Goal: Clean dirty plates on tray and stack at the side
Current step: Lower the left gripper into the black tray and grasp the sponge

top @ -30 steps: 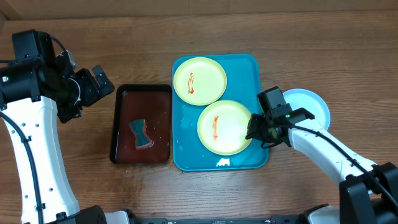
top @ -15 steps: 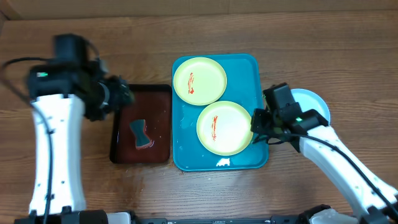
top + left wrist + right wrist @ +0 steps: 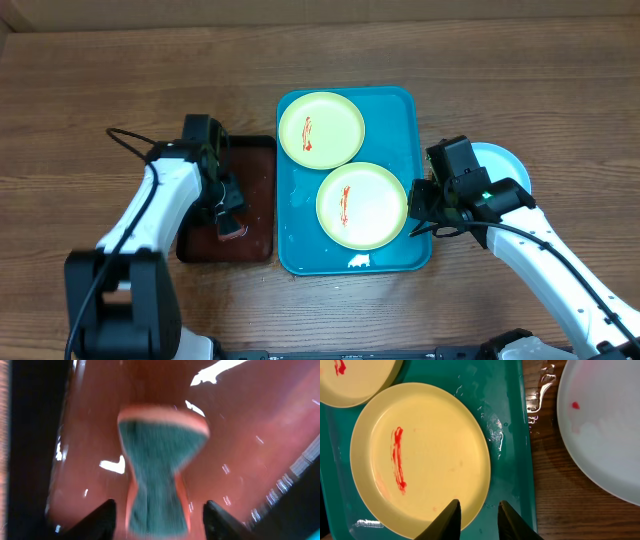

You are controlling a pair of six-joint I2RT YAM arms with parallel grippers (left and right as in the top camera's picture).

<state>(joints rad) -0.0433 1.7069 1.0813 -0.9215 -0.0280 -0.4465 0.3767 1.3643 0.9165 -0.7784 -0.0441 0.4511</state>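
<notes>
Two yellow-green plates lie on the turquoise tray [image 3: 400,110], each with a red smear: the far plate [image 3: 321,130] and the near plate [image 3: 362,205]. A light-blue plate [image 3: 500,165] rests on the table to the right of the tray, partly under my right arm. My right gripper [image 3: 415,210] hovers above the near plate's right rim [image 3: 420,455]. It is narrowly open, one finger over the plate and the other over the tray [image 3: 512,425]. My left gripper [image 3: 161,515] is down in the dark red tray, open, straddling a teal sponge [image 3: 160,470] without touching it.
The dark red-brown tray [image 3: 255,160] stands just left of the turquoise one and its wet floor glints. A small white patch [image 3: 358,262] lies on the turquoise tray's front edge. Water pools at the tray's right rim [image 3: 540,390].
My left arm swung in from the far left and came down over the sponge, its jaws narrowing. The right gripper rose above the near plate's rim and widened slightly.
</notes>
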